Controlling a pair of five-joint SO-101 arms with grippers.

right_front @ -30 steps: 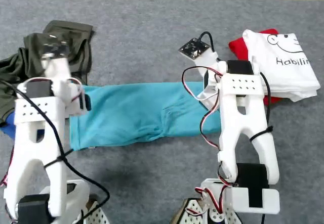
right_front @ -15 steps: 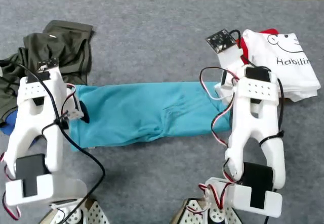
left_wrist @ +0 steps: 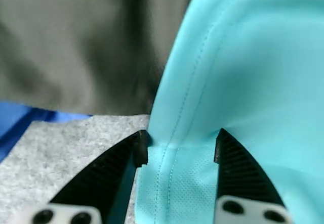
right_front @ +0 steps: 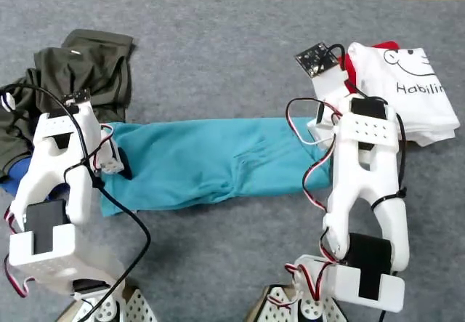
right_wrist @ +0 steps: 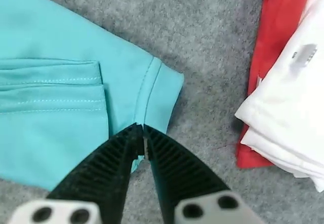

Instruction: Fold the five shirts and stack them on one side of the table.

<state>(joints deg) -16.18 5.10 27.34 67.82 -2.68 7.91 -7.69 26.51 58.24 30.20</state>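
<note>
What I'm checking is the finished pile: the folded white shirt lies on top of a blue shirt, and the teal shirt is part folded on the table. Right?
Not quite. The white shirt lies on a red shirt, not a blue one, as the right wrist view shows. The teal shirt is indeed part folded on the table.

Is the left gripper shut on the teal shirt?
No, the left gripper is open, its fingers either side of the teal shirt.
</note>
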